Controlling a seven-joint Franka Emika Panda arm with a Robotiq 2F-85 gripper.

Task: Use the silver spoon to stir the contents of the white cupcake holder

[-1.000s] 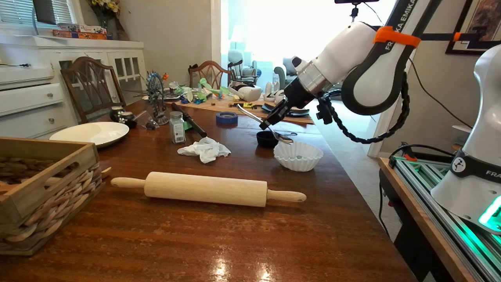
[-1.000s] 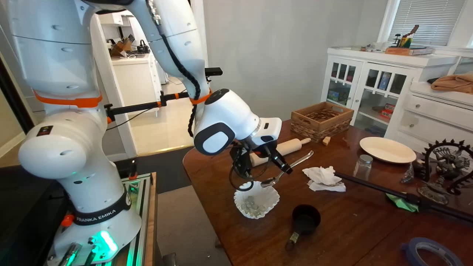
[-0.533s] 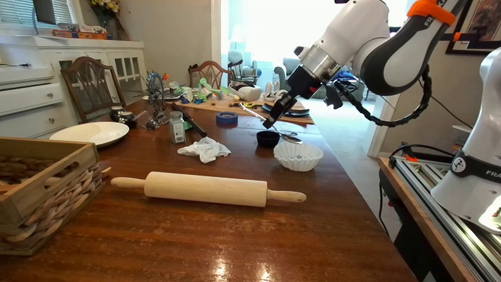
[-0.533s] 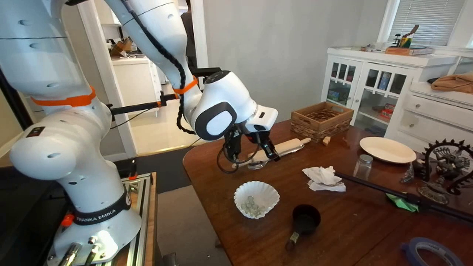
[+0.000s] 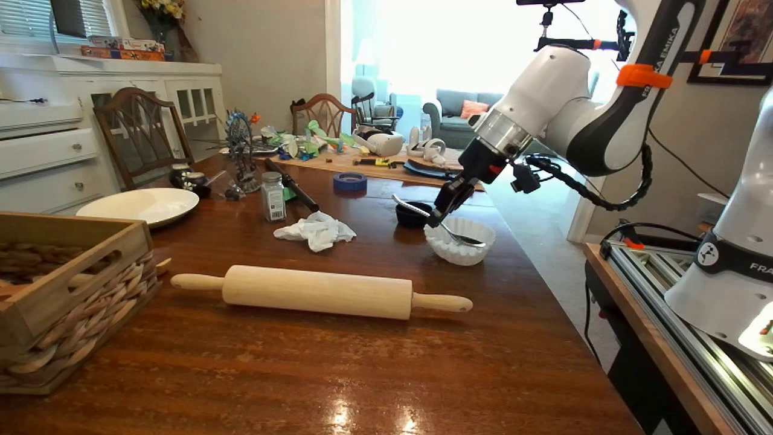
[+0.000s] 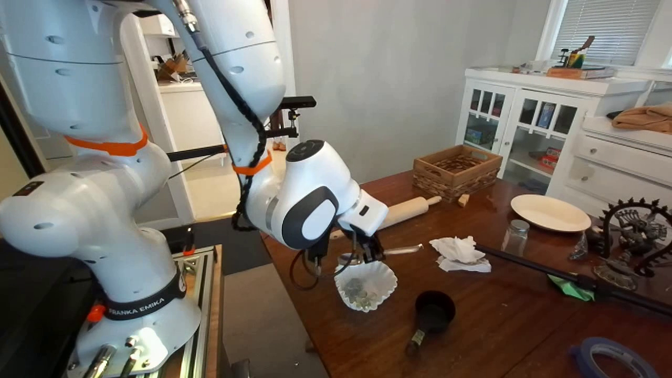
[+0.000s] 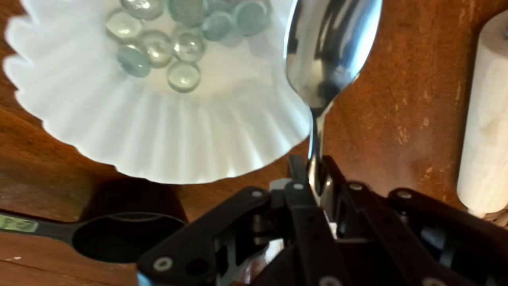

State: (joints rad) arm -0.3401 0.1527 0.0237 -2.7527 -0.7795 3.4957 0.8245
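Silver spoon (image 6: 403, 251) in end effector (image 6: 374, 255), near white cupcake holder (image 6: 383, 280) (glassy pebbles (image 6: 358, 293) inside).

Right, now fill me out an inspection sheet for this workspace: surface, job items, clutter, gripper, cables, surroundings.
Surface: brown wooden table, scuffed, with glare spots.
Job's things: silver spoon, its bowl overlapping the edge of the white cupcake holder in the wrist view, contact unclear; clear rounded pieces inside the holder.
Clutter: rolling pin, black cup with handle, crumpled tissue, glass jar, flat white plate, blue tape, woven-sided box.
Gripper: shut on the spoon's handle.
Cables: black braided cable hangs in a loop below the arm.
Surroundings: white cabinet and gray sofa beyond the table.
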